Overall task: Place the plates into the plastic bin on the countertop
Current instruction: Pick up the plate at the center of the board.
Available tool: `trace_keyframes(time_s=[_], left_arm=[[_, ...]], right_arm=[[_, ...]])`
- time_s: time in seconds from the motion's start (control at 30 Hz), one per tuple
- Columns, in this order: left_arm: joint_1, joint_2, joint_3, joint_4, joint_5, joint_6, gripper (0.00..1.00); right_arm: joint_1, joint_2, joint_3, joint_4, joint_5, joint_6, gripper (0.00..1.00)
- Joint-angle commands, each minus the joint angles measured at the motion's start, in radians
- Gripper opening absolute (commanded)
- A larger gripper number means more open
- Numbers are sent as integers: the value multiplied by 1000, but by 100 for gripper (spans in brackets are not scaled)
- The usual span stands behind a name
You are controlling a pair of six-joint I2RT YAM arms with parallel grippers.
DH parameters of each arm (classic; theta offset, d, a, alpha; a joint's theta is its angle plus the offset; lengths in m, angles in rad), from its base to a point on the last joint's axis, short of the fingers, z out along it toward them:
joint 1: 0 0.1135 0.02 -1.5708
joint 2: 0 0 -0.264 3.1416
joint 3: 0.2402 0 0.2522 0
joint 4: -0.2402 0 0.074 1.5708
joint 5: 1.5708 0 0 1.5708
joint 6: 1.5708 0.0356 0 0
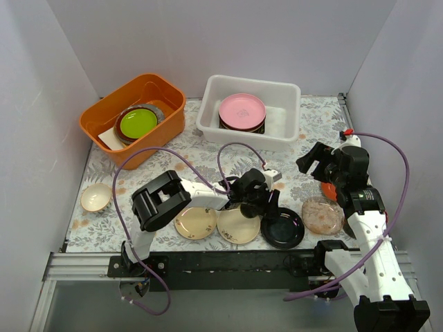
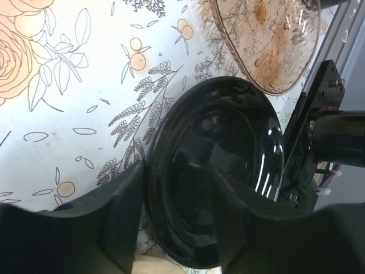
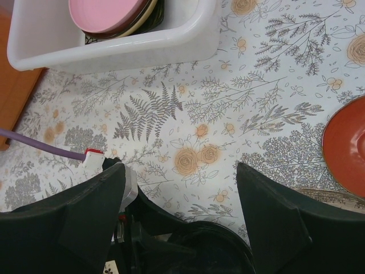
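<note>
Nothing written could be read in any view: no words, numbers or brand marks. A small white sticker (image 3: 108, 266) at the near edge of the right wrist view carried dark marks, too small and blurred to make out. The countertop (image 3: 256, 85) bore only printed ferns and flowers.
</note>
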Motion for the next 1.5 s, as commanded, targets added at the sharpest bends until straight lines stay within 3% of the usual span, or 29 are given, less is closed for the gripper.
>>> trace_keyframes(time_s=[0.0, 0.37, 0.53, 0.83, 1.47], left_arm=[[0, 26, -15, -17, -12, 1, 41], [3, 38, 5, -55, -51, 5, 33], [3, 48, 17, -69, -54, 7, 18], [4, 40, 22, -72, -80, 5, 1], [116, -121, -29, -76, -54, -53, 0]], right_arm=[[-8, -14, 4, 20, -9, -10, 86], [-11, -20, -4, 23, -12, -8, 86], [-9, -23, -10, 22, -12, -7, 86], [-12, -25, -18, 22, -19, -7, 86], [-12, -28, -39, 20, -58, -7, 86]])
